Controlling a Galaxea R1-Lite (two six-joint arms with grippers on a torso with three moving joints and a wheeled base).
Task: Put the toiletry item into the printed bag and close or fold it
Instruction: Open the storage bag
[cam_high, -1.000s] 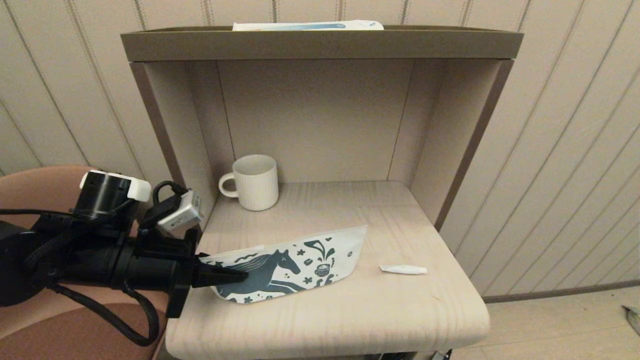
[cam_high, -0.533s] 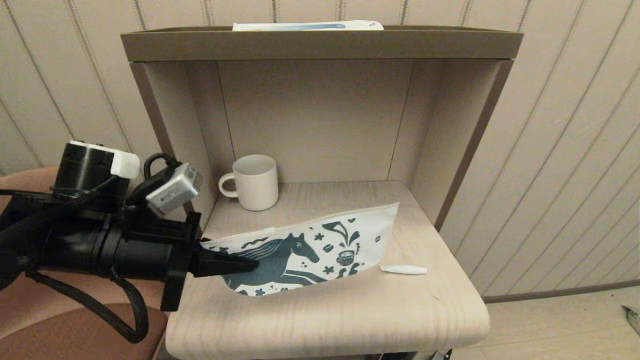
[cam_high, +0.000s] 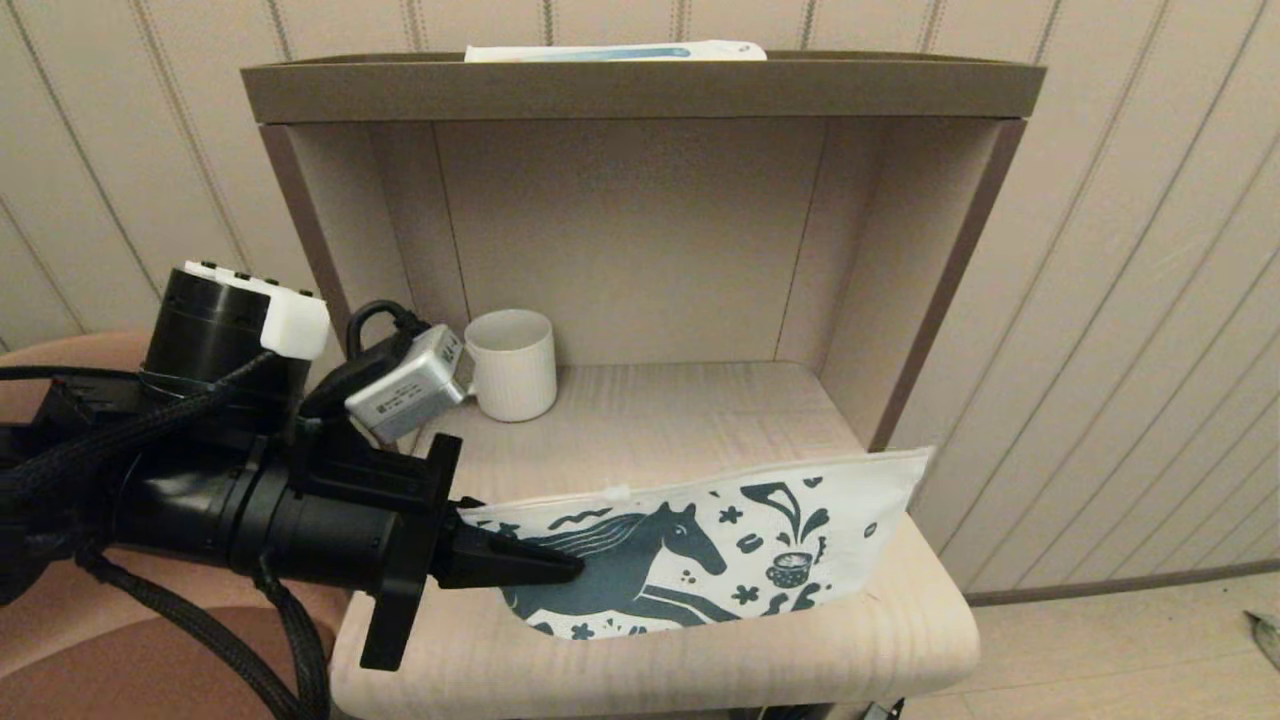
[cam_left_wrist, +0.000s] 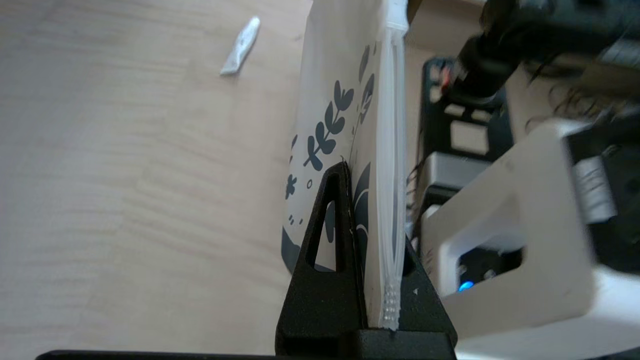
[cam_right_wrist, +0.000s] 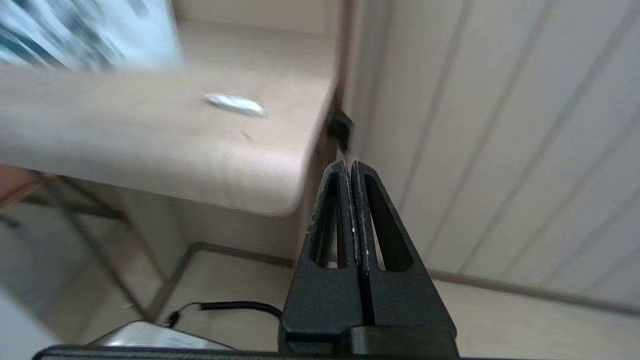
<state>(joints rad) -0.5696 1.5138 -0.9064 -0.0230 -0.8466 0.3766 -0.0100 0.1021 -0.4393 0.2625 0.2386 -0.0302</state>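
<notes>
The printed bag (cam_high: 740, 540), white with a teal horse and cup, stands on its long edge above the table. My left gripper (cam_high: 560, 568) is shut on its left end. In the left wrist view the bag (cam_left_wrist: 340, 75) is pinched between the jaws (cam_left_wrist: 370, 175), zip strip along one side. In the head view the bag hides the toiletry item. The small white tube (cam_left_wrist: 241, 46) lies on the wood beyond the bag. From the right wrist it shows as a tube (cam_right_wrist: 235, 104) near the table's right edge. My right gripper (cam_right_wrist: 350, 167) is shut and empty, below table height at the right corner.
A cream ribbed mug (cam_high: 512, 362) stands at the back left of the wooden table (cam_high: 700, 650), close to my left wrist camera. Shelf walls (cam_high: 860, 300) enclose the back. A long white-and-blue box (cam_high: 615, 50) lies on the top. A brown chair (cam_high: 60, 370) is at the left.
My left gripper has raised the bag and carried it right and forward. The bag was already held on edge, and now covers the tube in the head view.
</notes>
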